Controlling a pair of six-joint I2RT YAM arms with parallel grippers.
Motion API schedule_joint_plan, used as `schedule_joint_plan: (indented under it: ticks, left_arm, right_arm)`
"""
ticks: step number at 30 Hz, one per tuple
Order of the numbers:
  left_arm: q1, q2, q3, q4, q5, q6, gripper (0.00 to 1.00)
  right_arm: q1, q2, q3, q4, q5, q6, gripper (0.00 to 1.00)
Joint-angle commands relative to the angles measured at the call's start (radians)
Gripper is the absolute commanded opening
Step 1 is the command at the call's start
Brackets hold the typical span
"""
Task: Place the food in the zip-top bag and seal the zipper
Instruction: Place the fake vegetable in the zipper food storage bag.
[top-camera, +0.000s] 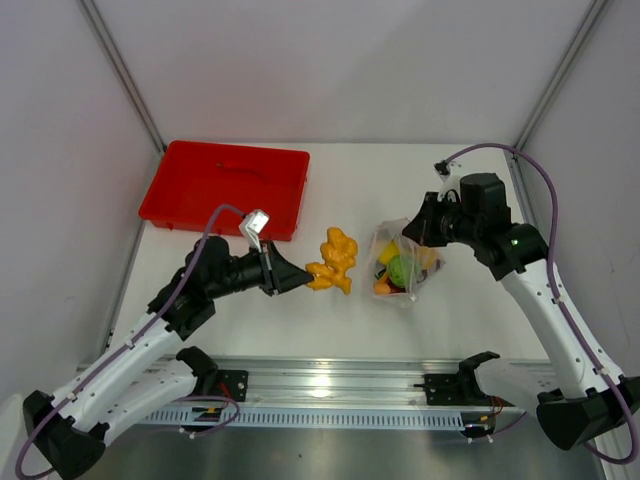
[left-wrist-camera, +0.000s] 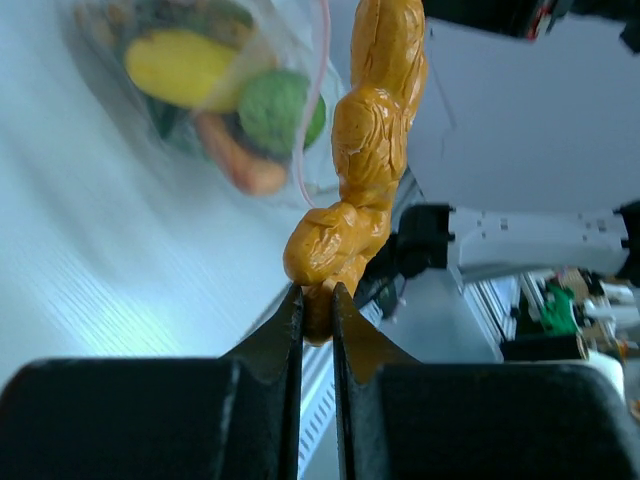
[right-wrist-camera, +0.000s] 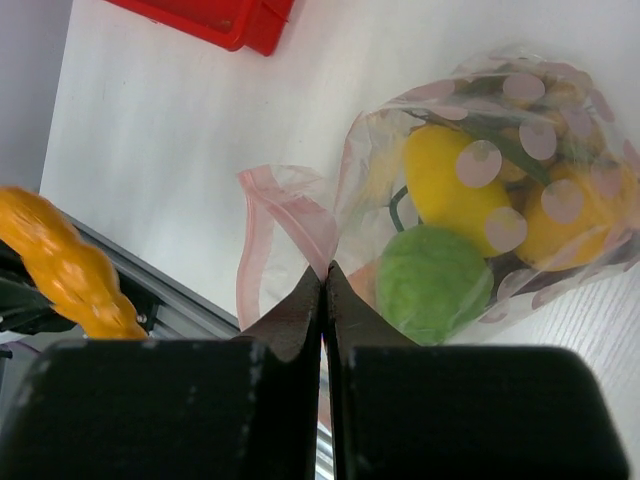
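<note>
The zip-top bag lies on the white table, right of centre, with its mouth turned towards the left arm. Through the clear, pale-dotted film show a yellow lemon, a green lime, a second yellow fruit on the far side of the lemon from the mouth, and a dark green leaf above them. The left wrist view also shows an orange piece inside, below the lime. The pink zipper runs along the mouth edge and hangs in a loose loop, unsealed.

The right gripper is at the bag's upper right side in the top view. Its jaws are pressed together with no gap, and the film at the bag's mouth runs in between the tips, so it is pinching the bag.

The left gripper is just left of the bag. Its jaws stand narrow, clamped on the lower end of an orange knobbly piece. That piece sticks out beyond the fingertips towards the bag's mouth, close to it but outside it. It does not touch the table.

The red tray sits well left of the bag, at the back of the table
</note>
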Motion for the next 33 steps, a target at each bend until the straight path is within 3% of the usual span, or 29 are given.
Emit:
schedule_joint_plan:
  ticks: [1, 9, 14, 28, 33]
  left_arm:
    - [-0.048, 0.048, 0.044, -0.067, 0.101, -0.011, 0.01]
    - [-0.169, 0.204, 0.129, -0.012, 0.141, -0.191, 0.01]
    - [-0.173, 0.348, 0.192, 0.005, 0.219, -0.281, 0.00]
    - [-0.171, 0.549, 0.300, 0.048, 0.284, -0.445, 0.01]
    - [-0.171, 0.592, 0.369, -0.008, 0.221, -0.449, 0.01]
  right_arm:
    - [0.024, -0.002, 0.035, 0.031, 0.033, -0.020, 0.00]
    - [0.087, -0.016, 0.021, 0.047, 0.117, -0.046, 0.00]
    - [0.125, -0.048, 0.010, 0.064, 0.153, -0.081, 0.00]
    - [0.234, -0.151, -0.046, 0.088, 0.231, -0.168, 0.00]
    - [0.269, -0.177, -0.066, 0.096, 0.265, -0.179, 0.00]
